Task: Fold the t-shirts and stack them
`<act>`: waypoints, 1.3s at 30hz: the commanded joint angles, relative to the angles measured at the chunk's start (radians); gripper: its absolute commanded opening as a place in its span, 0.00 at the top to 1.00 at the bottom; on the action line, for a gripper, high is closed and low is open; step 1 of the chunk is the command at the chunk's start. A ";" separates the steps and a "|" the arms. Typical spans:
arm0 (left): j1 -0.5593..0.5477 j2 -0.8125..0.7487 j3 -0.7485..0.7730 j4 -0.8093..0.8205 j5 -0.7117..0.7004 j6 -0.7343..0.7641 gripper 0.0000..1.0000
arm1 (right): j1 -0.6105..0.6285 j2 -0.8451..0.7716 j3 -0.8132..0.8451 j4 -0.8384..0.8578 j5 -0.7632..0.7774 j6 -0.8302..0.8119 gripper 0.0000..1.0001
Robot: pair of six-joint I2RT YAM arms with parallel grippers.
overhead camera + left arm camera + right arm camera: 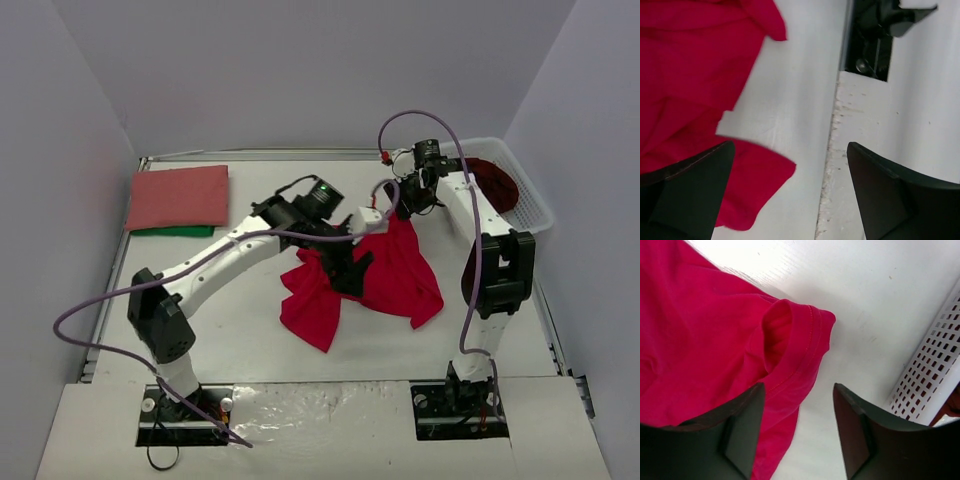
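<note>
The bright crimson t-shirt [385,275] lies crumpled in the middle of the table. My left gripper [350,272] hovers over its near left part, open and empty; in the left wrist view [790,192] the cloth [690,75] lies under the left finger [690,195]. My right gripper [405,197] is half open and empty at the shirt's far edge; in the right wrist view [797,427] a hemmed sleeve [790,340] lies just ahead of the left finger [725,435]. A dull salmon-red shirt [178,195] lies folded at the far left. A dark maroon shirt [497,180] sits in the basket.
The white lattice basket [530,205] stands at the far right, its wall close to my right gripper [930,372]. A green cloth [175,231] shows under the salmon shirt. A table seam and a black base opening [870,45] show in the left wrist view.
</note>
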 commanded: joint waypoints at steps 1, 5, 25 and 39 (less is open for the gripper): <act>0.155 -0.121 -0.090 0.070 0.028 0.005 0.06 | -0.014 -0.079 -0.025 -0.003 -0.015 -0.008 0.50; 0.285 -0.179 -0.239 0.117 -0.021 0.017 0.06 | -0.014 -0.165 -0.096 -0.032 -0.053 -0.023 0.63; 0.427 -0.155 -0.381 0.187 -0.084 -0.021 0.06 | 0.068 -0.185 -0.349 -0.231 -0.097 -0.143 0.69; 0.448 -0.201 -0.416 0.204 -0.097 -0.024 0.06 | 0.120 -0.122 -0.430 -0.208 -0.026 -0.134 0.55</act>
